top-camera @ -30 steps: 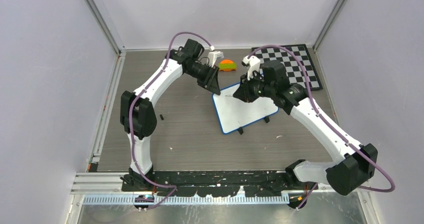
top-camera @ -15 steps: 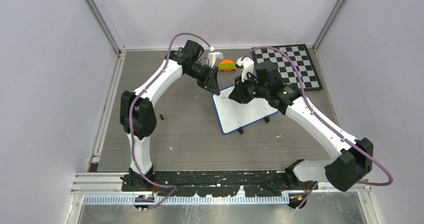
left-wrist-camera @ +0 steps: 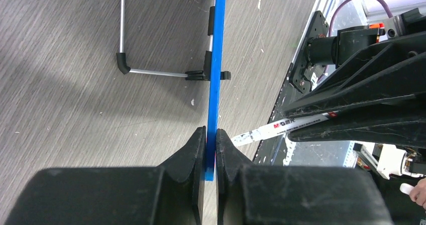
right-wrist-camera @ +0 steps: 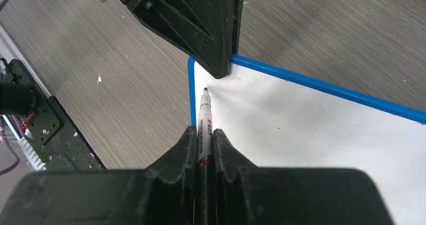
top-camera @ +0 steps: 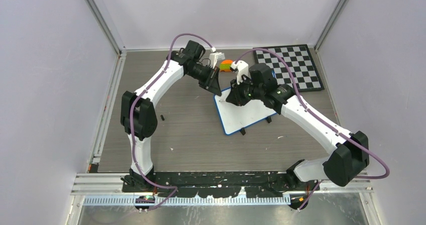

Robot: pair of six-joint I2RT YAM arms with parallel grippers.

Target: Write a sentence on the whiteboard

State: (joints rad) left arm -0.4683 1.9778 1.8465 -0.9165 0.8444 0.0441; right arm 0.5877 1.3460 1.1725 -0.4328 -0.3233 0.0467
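Grey wood-grain tabletop, centre: the blue-rimmed whiteboard point(top-camera: 243, 117) sits blank, with no stroke visible on it. The left gripper point(left-wrist-camera: 211, 134) pinches its rim at one corner. The right gripper point(right-wrist-camera: 203, 132) clamps a marker point(right-wrist-camera: 205, 109), tip poised beside that corner, contact unclear. The whole sentence is yet to be written.

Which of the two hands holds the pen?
The right hand: it pinches the pen over the whiteboard. The left hand clamps that board's blue edge instead.
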